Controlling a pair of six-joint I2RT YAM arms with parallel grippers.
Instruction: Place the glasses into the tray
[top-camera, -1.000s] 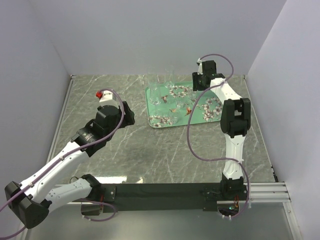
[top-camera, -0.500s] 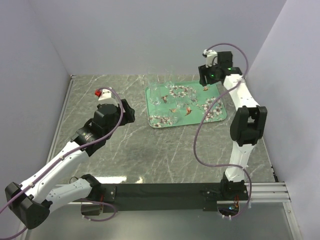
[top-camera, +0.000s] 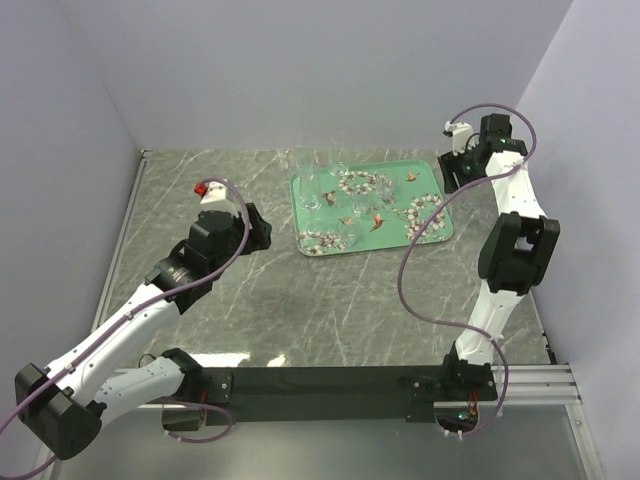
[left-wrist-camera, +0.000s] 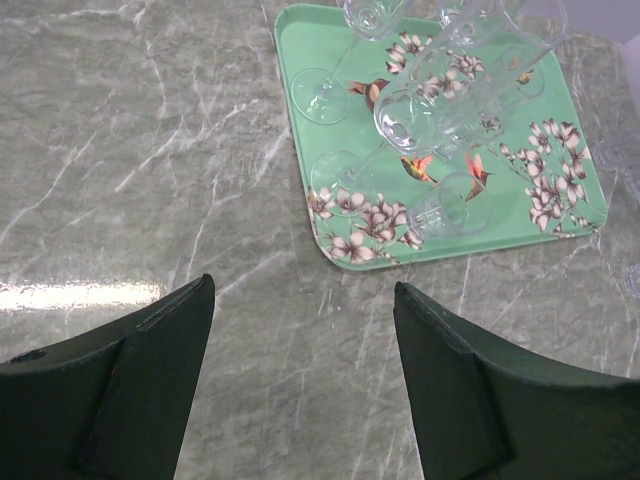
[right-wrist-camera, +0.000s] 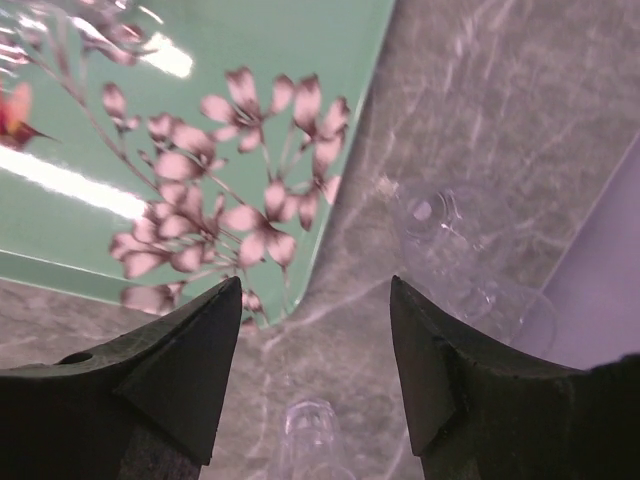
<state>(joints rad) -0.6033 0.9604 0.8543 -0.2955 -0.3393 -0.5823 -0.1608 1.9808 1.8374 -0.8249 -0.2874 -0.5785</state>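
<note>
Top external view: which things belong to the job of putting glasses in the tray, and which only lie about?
For the job:
tray
glasses on it
glasses beside it, not yet in

Only lying about:
no loose things; just the marble table and purple cables

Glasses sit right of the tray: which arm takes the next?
Right: its open end effector hangs over a glass beside the tray; the left end effector is beyond the opposite edge.
</note>
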